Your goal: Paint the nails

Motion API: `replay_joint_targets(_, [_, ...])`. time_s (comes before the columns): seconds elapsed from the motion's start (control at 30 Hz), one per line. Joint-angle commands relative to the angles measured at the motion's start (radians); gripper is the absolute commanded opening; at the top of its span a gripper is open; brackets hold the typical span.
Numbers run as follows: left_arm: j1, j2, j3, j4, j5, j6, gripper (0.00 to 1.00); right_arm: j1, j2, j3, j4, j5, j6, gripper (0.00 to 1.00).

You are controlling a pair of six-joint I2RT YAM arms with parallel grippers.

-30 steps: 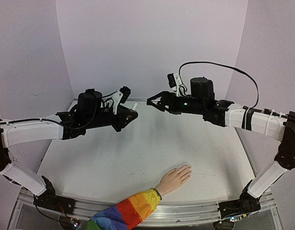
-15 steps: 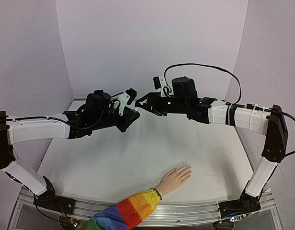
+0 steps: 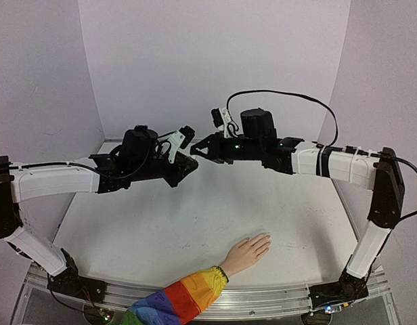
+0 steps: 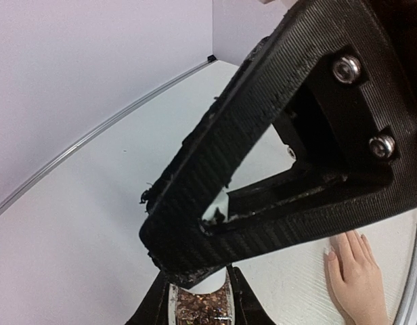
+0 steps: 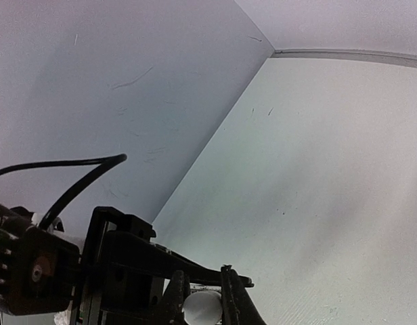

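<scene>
The bottle (image 4: 198,306) is pinched in the left gripper (image 3: 188,162); the right gripper (image 3: 199,149) is pressed together on its white cap (image 5: 202,306). The nails (image 3: 265,238) are found on the hand (image 3: 248,252) lying flat at the near edge of the table (image 3: 147,230) — well apart from both. Should the cap be pulled askew, the bottle could be wrenched loose and polish spilled. 1 second ago the arms were apart, the right jaws spread.

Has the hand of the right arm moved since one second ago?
Yes. Against the still flesh-coloured hand, the right hand went left and now meets the left hand.
</scene>
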Motion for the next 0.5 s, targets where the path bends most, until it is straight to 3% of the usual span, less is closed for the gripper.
replay_joint_targets(0.0, [0.070,-0.069,0.064,0.064,0.604,-0.005,0.00,-0.009,-0.017,0.002,0.093,-0.252,-0.229,0.00])
replay_joint_targets(0.1, [0.149,-0.055,0.116,0.064,1.178,-0.058,0.00,-0.010,-0.043,-0.054,0.143,-0.800,-0.464,0.00])
replay_joint_targets(0.2, [0.169,-0.016,0.165,0.061,1.389,-0.178,0.00,-0.010,-0.057,-0.071,0.137,-0.900,-0.483,0.00])
replay_joint_targets(0.3, [0.170,-0.028,0.134,0.064,1.343,-0.167,0.00,-0.011,-0.061,-0.068,0.135,-0.871,-0.469,0.00])
replay_joint_targets(0.37, [0.170,-0.048,0.097,0.063,1.220,-0.136,0.00,-0.010,-0.064,-0.054,0.132,-0.810,-0.449,0.00])
replay_joint_targets(0.4, [0.170,-0.059,0.084,0.063,1.127,-0.127,0.00,-0.010,-0.072,-0.050,0.130,-0.751,-0.442,0.00])
replay_joint_targets(0.47, [0.166,-0.090,0.043,0.056,0.783,-0.095,0.00,-0.011,-0.102,-0.063,0.122,-0.589,-0.439,0.05])
